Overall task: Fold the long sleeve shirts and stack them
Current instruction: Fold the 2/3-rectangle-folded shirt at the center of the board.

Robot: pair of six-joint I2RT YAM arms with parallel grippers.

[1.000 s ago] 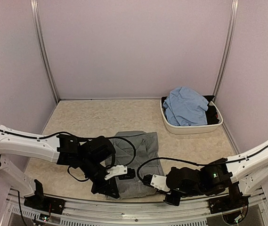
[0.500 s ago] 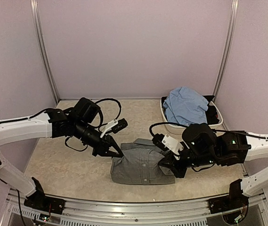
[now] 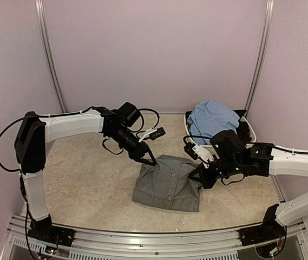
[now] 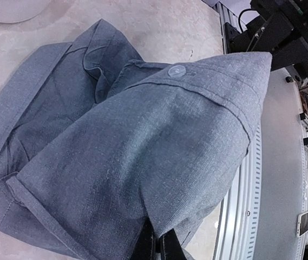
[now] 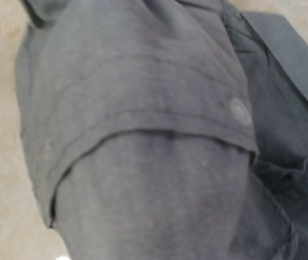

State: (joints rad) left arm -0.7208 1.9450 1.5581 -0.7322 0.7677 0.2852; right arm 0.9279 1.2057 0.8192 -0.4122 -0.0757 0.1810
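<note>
Grey shirt [image 3: 167, 185]: folded bundle on the near middle of the tabletop, its two far corners raised and the rest hanging from them.
Left end effector [image 3: 149, 161]: pinched tight on the far-left corner; in the wrist view the dark fingertips [image 4: 156, 246] meet on a fold of grey cloth.
Right end effector [image 3: 198, 176]: closed on the far-right corner; its own camera shows only grey cloth and a button [image 5: 240, 111], with the fingers hidden.
Tabletop [image 3: 83, 173]: open beige surface left of the shirt and behind it; a narrower strip runs between the shirt and the near rail [image 3: 143, 234].
Walls [image 3: 13, 81]: close the left, back and right sides.
Basin [image 3: 221, 147]: white, in the far-right corner, just behind the right arm. It holds the light blue shirt [image 3: 213, 120], heaped above the rim, with dark cloth [image 3: 244, 131] at its right.
</note>
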